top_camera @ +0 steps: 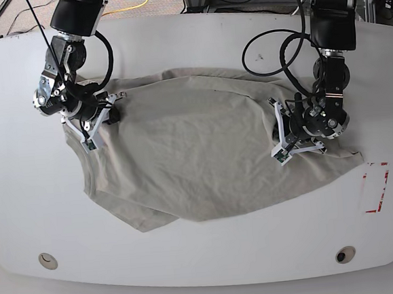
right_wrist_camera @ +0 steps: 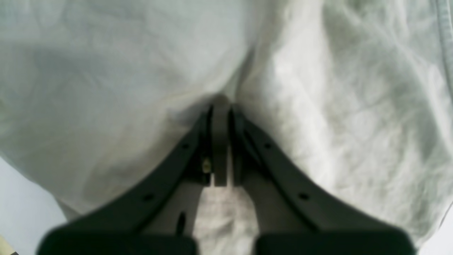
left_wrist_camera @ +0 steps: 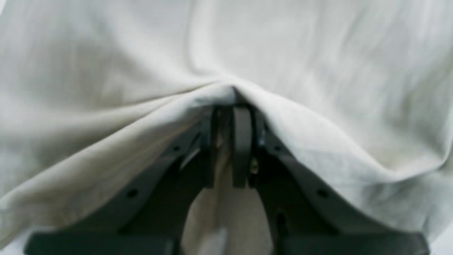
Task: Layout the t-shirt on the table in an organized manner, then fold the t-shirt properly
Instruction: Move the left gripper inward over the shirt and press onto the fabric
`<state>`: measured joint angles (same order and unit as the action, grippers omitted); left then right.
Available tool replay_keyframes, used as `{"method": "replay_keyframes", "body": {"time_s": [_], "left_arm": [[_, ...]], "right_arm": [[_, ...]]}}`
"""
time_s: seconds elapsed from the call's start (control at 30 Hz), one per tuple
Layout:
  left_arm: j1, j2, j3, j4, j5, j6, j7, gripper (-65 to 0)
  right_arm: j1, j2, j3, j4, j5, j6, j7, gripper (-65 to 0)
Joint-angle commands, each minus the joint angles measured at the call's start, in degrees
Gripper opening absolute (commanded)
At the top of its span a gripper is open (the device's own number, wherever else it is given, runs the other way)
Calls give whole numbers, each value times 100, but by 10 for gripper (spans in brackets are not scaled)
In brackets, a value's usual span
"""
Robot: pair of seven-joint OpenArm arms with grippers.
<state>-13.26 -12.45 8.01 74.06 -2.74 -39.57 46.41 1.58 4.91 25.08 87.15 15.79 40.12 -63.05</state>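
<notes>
We are spreading the t-shirt (top_camera: 197,154) on the table (top_camera: 192,263), the left gripper (left_wrist_camera: 230,106) and the right gripper (right_wrist_camera: 221,102) both pinched on cloth (next, probably, pull apart to flatten it).

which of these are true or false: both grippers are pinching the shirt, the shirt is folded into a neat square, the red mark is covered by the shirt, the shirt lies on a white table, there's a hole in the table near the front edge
1. Both grippers are pinching the shirt. True: the left gripper and the right gripper are each shut on a fold of the t-shirt.
2. The shirt is folded into a neat square. False: it lies spread out and wrinkled, not folded.
3. The red mark is covered by the shirt. False: the red-outlined mark is bare, beside the shirt's corner.
4. The shirt lies on a white table. True: the table is white.
5. There is a hole near the front edge. True: a round hole shows there.
</notes>
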Motion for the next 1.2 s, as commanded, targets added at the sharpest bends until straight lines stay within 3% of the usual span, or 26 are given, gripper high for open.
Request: {"method": "replay_keyframes", "body": {"time_s": [0.0,0.23,0.7,0.97,1.17], "left_arm": [[-226,-17,56,-272,85,-43,58,-589],[-595,-61,47,-747,85,-43,-13,-589],[-217,-659,12,-272,68,-43,225,-587],[82,-790,-761,528,59,-43,277,-587],[29,-790,-1069,1231,59,-43,840,-578]], "right_arm": [[118,24,-7,-69,-168,-12,-117,-636],[312,59,-7,-324,-168,-12,-117,-636],[259,173,2,-307,-168,-12,-117,-636],[250,173,2,-307,-168,-12,-117,-636],[250,164,-7,-307,-168,-12,-117,-636]]}}
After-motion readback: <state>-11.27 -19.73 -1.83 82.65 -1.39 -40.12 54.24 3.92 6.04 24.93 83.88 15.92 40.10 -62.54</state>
